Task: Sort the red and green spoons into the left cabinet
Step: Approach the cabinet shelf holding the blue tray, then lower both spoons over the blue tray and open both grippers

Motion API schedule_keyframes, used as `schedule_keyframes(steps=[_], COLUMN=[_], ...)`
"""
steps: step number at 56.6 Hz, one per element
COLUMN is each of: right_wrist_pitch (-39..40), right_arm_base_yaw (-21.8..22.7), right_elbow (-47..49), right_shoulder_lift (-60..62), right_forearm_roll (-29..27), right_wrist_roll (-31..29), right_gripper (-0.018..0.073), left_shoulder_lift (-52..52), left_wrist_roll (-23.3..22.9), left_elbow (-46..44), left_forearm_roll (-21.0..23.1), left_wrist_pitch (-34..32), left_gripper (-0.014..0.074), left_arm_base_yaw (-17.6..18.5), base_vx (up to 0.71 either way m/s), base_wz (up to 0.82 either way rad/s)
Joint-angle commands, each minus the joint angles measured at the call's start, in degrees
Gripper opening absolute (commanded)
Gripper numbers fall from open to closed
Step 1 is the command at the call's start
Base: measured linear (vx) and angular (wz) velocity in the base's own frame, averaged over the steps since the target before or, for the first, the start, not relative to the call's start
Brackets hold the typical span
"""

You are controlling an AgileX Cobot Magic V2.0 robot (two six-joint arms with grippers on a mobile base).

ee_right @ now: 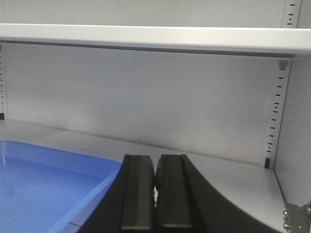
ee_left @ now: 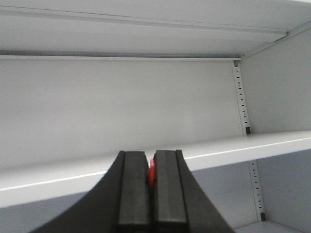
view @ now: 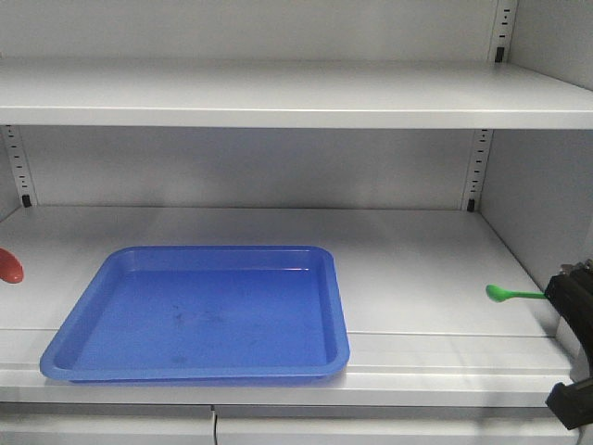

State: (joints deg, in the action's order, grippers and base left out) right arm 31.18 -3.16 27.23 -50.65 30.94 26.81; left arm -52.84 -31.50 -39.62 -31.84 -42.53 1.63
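The red spoon's bowl pokes in at the far left edge of the front view, over the lower shelf of the grey left cabinet. In the left wrist view my left gripper is shut on a strip of the red spoon. The green spoon sticks out leftward, bowl first, above the shelf's right end, its handle held in my right gripper. From the right wrist, the right gripper is shut with a green sliver of that spoon between its pads.
A shallow blue tray lies on the lower shelf, left of centre, reaching the front edge; its corner shows left of my right gripper. An upper shelf spans overhead. Slotted uprights stand at the back corners.
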Motion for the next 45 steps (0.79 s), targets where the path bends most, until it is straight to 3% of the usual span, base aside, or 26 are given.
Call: schedule_keyframes(steps=[1,29,35,40,45], right_wrist_pitch=[3.99,3.99,6.06,8.35,8.16], right_arm_base_yaw=[0.28,0.28,0.28,-0.42,-3.27], right_elbow=[1.95,1.95,2.22,4.94,9.19], right_shoulder_lift=[0.52,0.52,-1.00,-4.91,-9.98], right_forearm_roll=[-0.94,-0.81,2.25,8.31,10.97], right_wrist_roll=[-0.21,-0.21,-0.21,0.67,4.04], right_gripper=[-0.0009,-0.0009,-0.0008,-0.0007,-0.0006], left_shoulder_lift=[0.46,0.39,-0.20,-1.93,-4.50], left_wrist_roll=[-0.26,-0.26,-0.76,-5.44,-9.59], left_elbow=[-1.37,-1.37,-1.37,-1.53,-2.95], left_forearm_roll=[1.92,1.92,1.90,1.27,0.92], left_wrist_pitch=[-3.28,-3.34,-2.44,0.08,0.66], left_gripper=[-0.0006,-0.0006,-0.0006,-0.0004,-0.0003], left_arm_base_yaw=[0.17,0.17,0.17,0.56,1.67], base_vx=[0.00,0.00,0.00,0.00,0.00], base_wz=[0.00,0.00,0.00,0.00,0.00])
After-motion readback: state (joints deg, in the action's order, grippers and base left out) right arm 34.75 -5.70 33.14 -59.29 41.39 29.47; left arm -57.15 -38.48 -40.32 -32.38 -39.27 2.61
